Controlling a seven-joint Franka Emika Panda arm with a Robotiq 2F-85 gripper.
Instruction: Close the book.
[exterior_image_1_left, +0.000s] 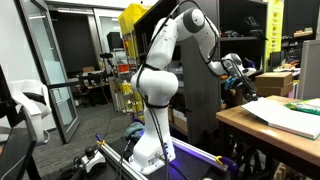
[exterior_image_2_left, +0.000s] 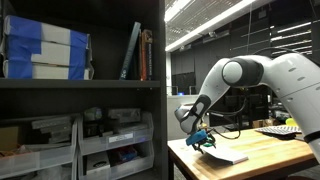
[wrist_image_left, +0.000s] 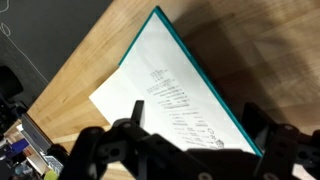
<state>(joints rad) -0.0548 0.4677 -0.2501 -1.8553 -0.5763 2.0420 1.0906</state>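
Observation:
The book (wrist_image_left: 175, 75) lies on a wooden table (wrist_image_left: 90, 60). In the wrist view it shows white printed pages and a thin teal edge along its right side. In both exterior views it is a flat pale sheet-like shape (exterior_image_1_left: 290, 118) (exterior_image_2_left: 226, 154) on the table. My gripper (wrist_image_left: 197, 108) is open, close above the book, with its two dark fingers on either side of the printed page and the teal edge. It appears at the left end of the book in an exterior view (exterior_image_2_left: 200, 137) and beside the table's end in an exterior view (exterior_image_1_left: 236, 72). I cannot tell whether it touches the book.
The wooden table's edge (exterior_image_1_left: 240, 125) and corner (exterior_image_2_left: 175, 148) are close to the book. A dark shelving unit (exterior_image_2_left: 80, 90) with boxes and books stands beside the table. Cluttered desks fill the background (exterior_image_1_left: 275, 75). A keyboard-like object (exterior_image_2_left: 283, 131) lies further back on the table.

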